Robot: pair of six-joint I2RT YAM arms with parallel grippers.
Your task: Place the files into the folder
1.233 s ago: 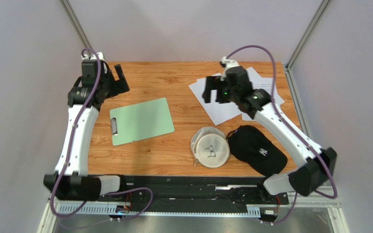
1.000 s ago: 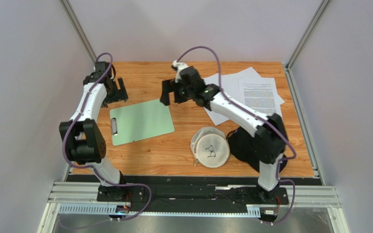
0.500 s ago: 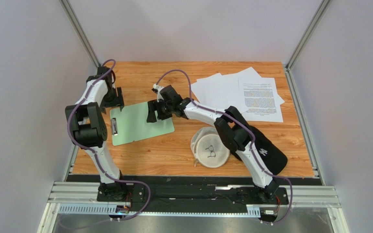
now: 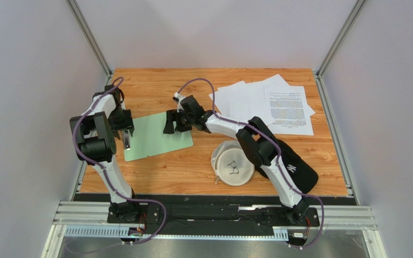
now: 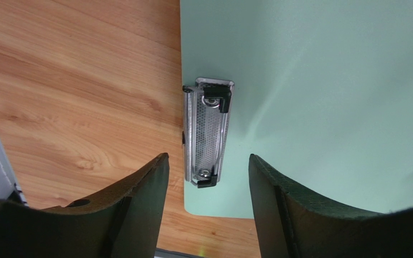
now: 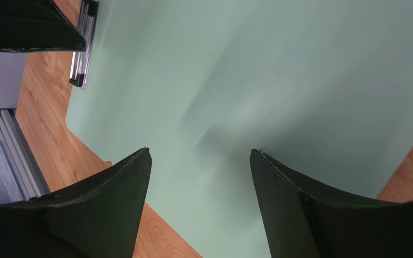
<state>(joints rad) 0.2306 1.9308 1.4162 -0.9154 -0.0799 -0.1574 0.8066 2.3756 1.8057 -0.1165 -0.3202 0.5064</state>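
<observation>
Jaws of your left gripper point(image 5: 207, 161) stood open, empty, over the metal clip point(image 5: 207, 131) at the left edge of the folder point(image 4: 157, 134). Your right gripper point(image 6: 200, 153) hung above the folder's right end, jaws also apart, holding nothing. The files point(image 4: 268, 105) lay well right of the folder, on the counter point(image 4: 155, 172).

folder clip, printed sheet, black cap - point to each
folder clip point(image 5: 207, 131), left wrist view, middle of the metal plate
printed sheet point(image 4: 285, 109), top external view, middle of the text block
black cap point(image 4: 300, 176), top external view, crown beside the logo
</observation>
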